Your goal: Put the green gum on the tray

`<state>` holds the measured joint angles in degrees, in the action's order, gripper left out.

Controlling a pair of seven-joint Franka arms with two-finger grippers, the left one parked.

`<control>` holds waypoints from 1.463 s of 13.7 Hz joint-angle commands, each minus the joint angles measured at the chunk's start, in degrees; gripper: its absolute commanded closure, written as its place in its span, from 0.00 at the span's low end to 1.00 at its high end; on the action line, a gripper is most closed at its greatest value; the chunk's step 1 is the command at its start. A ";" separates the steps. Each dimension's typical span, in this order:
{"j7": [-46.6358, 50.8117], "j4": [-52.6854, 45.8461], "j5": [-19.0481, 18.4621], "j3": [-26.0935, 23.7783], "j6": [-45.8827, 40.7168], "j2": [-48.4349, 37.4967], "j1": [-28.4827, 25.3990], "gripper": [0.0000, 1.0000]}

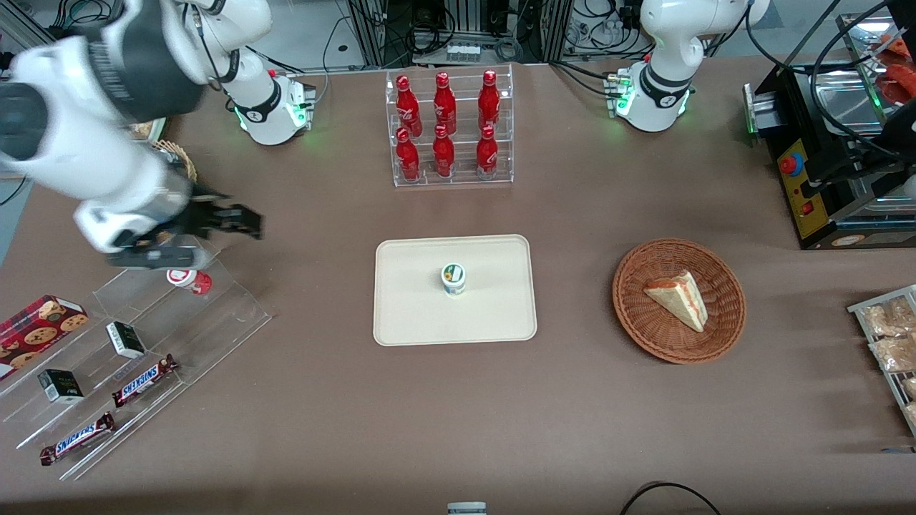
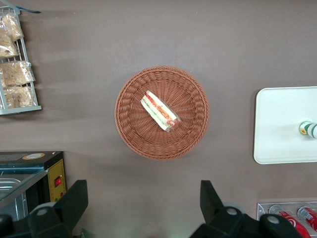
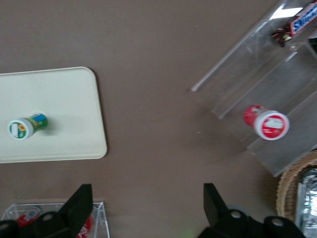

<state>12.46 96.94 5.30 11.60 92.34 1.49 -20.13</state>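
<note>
Green gum [image 1: 453,278] stands upright on the tray [image 1: 501,315], near its middle, nothing touching it. Task looks done as far as the pics show; at most the arm has to park

Gripper [image 1: 240,220] is well apart from the tray, up over the bench [image 1: 458,415] toward the working arm's end, well above the top step of the clear display rack [image 1: 229,307]. Fingers [image 3: 79,203] spread wide in the wrist view, nothing between them, empty

Materials/shapes:
- gum: small squat cylinder, white round lid w/ green-yellow print, pale greenish body, prob. hard plastic
- tray: flat cream rectangle, rounded corners, low rim, matte
- bench: brown matte cover, looks like felt or cloth, can't tell which
- rack: clear acrylic steps, glossy edges; red gum bottle [image 1: 190,280] w/ white-red lid on an upper step, chocolate bars [image 1: 145,380] and small dark boxes [image 1: 125,339] lower down
- wicker basket [image 1: 723,329]: round, brown, woven, holds a wedge sandwich [image 1: 678,298], toward the parked arm's end
- red bottles [image 1: 445,127] in a clear tiered stand, farther from the front camera than the tray
</note>
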 commanded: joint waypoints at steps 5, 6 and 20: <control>-13.85 -0.26 -0.73 -0.70 -1.64 -2.02 12.65 0.01; -14.39 -1.04 -0.99 -0.78 -1.63 -1.59 14.32 0.01; -14.74 -3.16 -4.06 -8.96 -4.62 -0.79 22.24 0.01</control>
<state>-2.21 95.39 2.60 2.86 89.44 0.17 1.99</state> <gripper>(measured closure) 0.000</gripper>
